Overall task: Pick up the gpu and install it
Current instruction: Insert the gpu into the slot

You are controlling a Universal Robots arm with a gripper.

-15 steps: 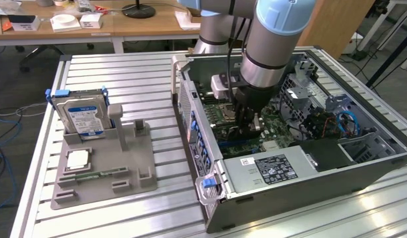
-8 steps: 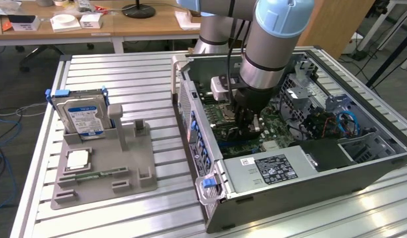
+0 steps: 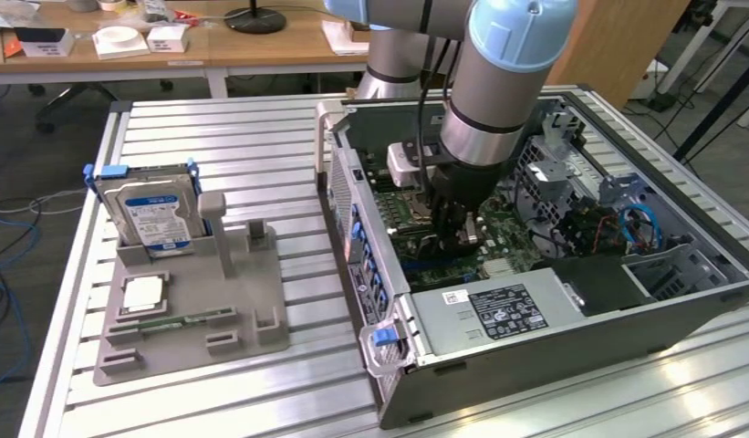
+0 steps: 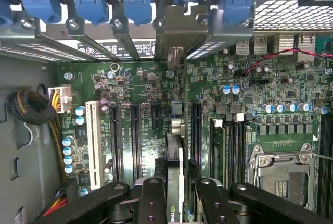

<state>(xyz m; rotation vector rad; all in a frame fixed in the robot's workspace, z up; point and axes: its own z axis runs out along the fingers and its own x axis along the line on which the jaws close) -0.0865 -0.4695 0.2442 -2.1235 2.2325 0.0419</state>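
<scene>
Place: a robotics or hardware lab, set up for computer assembly.
Work surface: a desk [image 3: 228, 128] of ribbed aluminium profile, the kind used for test rigs.
Robot: an industrial robot arm [image 3: 496, 82] with light-blue joint caps reaches down into an open computer case [image 3: 666, 310].
Inside the case: the wrist view shows a green motherboard [image 4: 151, 94] with expansion slots, capacitors and an empty processor socket.
Fixtures: a grey parts holder [image 3: 228, 310] keeps a hard drive [image 3: 152, 214] standing upright.
Background: wooden tables [image 3: 265, 50] with small boxes and a lamp base, and loose blue cables [image 3: 9, 219] on the floor.
</scene>
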